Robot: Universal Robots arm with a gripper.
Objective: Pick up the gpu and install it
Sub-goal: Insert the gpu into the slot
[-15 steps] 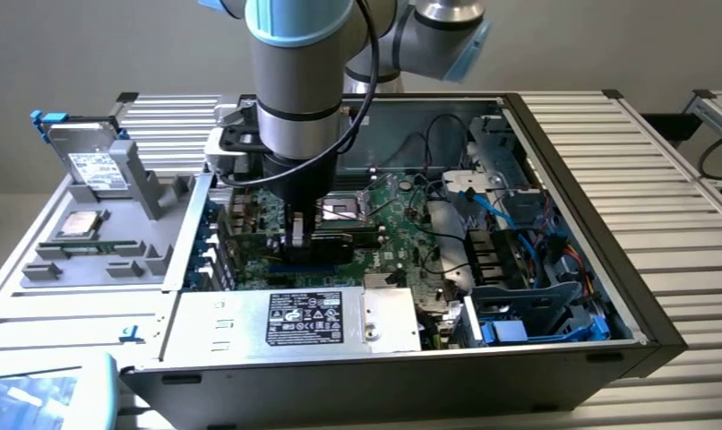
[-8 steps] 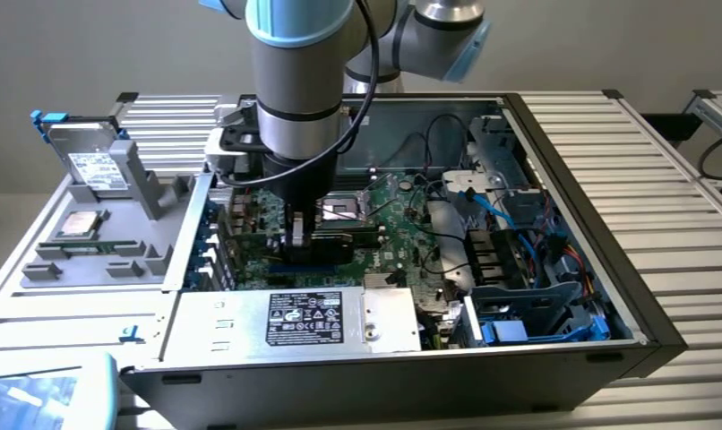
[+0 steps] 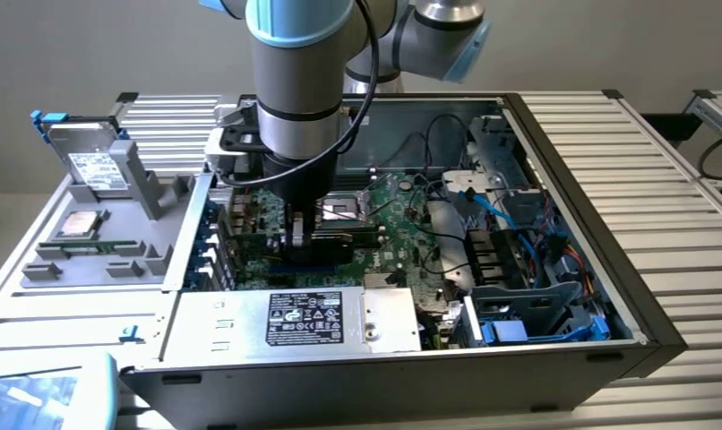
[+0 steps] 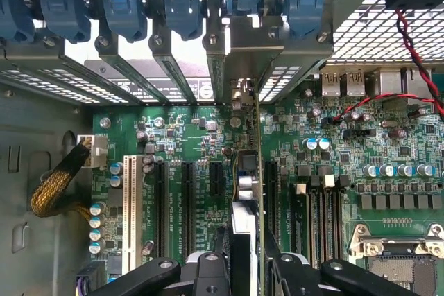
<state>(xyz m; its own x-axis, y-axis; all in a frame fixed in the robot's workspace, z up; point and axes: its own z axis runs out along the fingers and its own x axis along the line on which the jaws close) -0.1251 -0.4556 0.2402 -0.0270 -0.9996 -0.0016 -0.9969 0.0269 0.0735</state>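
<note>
In the exterior view, we are seeing the grey-and-blue robot arm's gripper reaching low inside the open black metal computer case, just over the green motherboard.

In the wrist view, the pincer is clamping the gpu, a thin green card standing edge-on among the long black expansion slots. The pick-up is done. We are judging that the seating is under way, but we cannot tell whether the card is fully home.

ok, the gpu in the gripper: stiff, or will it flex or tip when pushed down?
Probably stiff: the gpu is a thin flat board, clamped edge-on in the gripper. Gripped along one edge, it may tilt if pushed off-line. Likely fragile: small parts crowd the motherboard beside it.
</note>
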